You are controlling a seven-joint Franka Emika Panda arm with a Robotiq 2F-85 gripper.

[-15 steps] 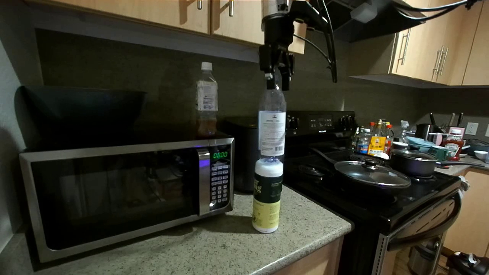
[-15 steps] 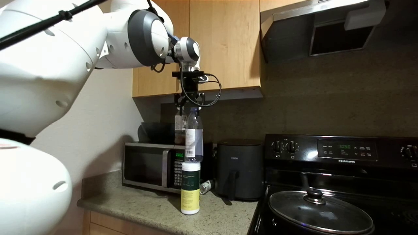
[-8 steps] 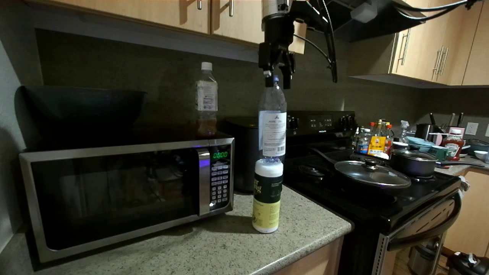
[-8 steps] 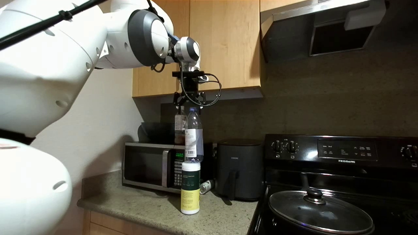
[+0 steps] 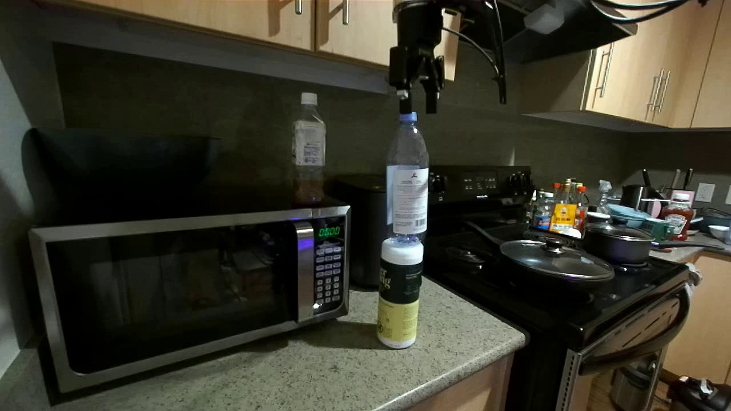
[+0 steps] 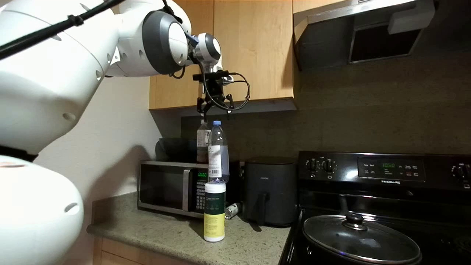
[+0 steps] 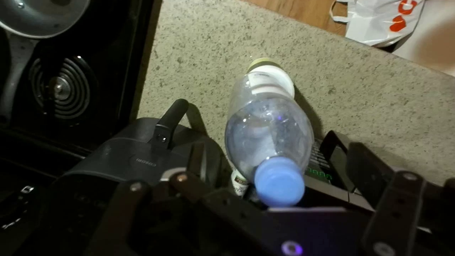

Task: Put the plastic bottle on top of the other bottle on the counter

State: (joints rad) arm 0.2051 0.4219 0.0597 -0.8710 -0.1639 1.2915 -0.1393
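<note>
The plastic bottle is clear, with a blue cap and a pale label. It stands upright on the white lid of the other bottle in both exterior views [image 5: 407, 194] [image 6: 218, 158] and is seen from above in the wrist view [image 7: 268, 131]. The other bottle, a white cylinder with a dark green and yellow label [image 5: 398, 297] [image 6: 214, 217], stands on the speckled counter [image 5: 457, 331]; in the wrist view it is mostly hidden behind the plastic bottle. My gripper [image 5: 418, 107] [image 6: 216, 116] is open and empty, just above the blue cap, its fingers apart from it.
A microwave [image 5: 171, 297] stands beside the stack, with an amber-liquid bottle [image 5: 309, 148] and a dark bowl [image 5: 125, 165] on top. A black air fryer [image 6: 270, 187] and a small can [image 6: 232, 210] are behind. The stove holds a lidded pan [image 6: 360, 235]. Cabinets [image 6: 254, 48] hang near the arm.
The fingers, close round the bottle's neck a second ago, have opened. My gripper has risen off the cap. The plastic bottle has stayed standing on the other bottle.
</note>
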